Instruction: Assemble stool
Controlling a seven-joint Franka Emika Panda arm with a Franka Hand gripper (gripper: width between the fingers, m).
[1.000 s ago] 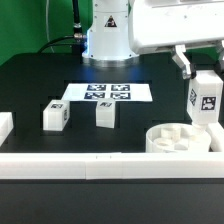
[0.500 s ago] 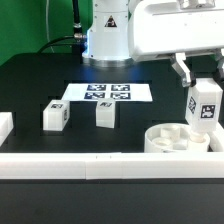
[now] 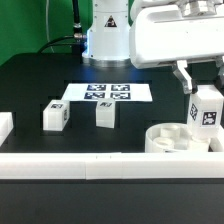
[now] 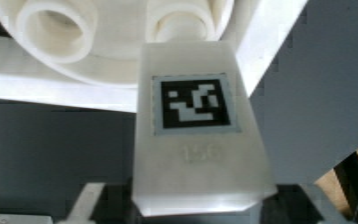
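My gripper [image 3: 205, 88] is shut on a white block leg [image 3: 206, 108] with a black-and-white tag, holding it upright at the exterior view's right. The leg's peg is in a socket of the round white seat [image 3: 177, 140], which lies socket side up by the front rail. In the wrist view the leg [image 4: 199, 125] fills the middle between my fingers [image 4: 91, 200], with the seat's sockets [image 4: 66, 40] beyond its far end. Two more tagged legs, one [image 3: 55, 115] and another [image 3: 104, 113], lie on the black table at the exterior view's left and centre.
The marker board [image 3: 108, 93] lies flat behind the two loose legs. A long white rail [image 3: 90, 163] runs along the front, and a white block [image 3: 4, 127] sits at the exterior view's left edge. The robot base [image 3: 108, 40] stands at the back.
The gripper has carried the leg slightly down, into a socket of the seat. The other parts have not moved.
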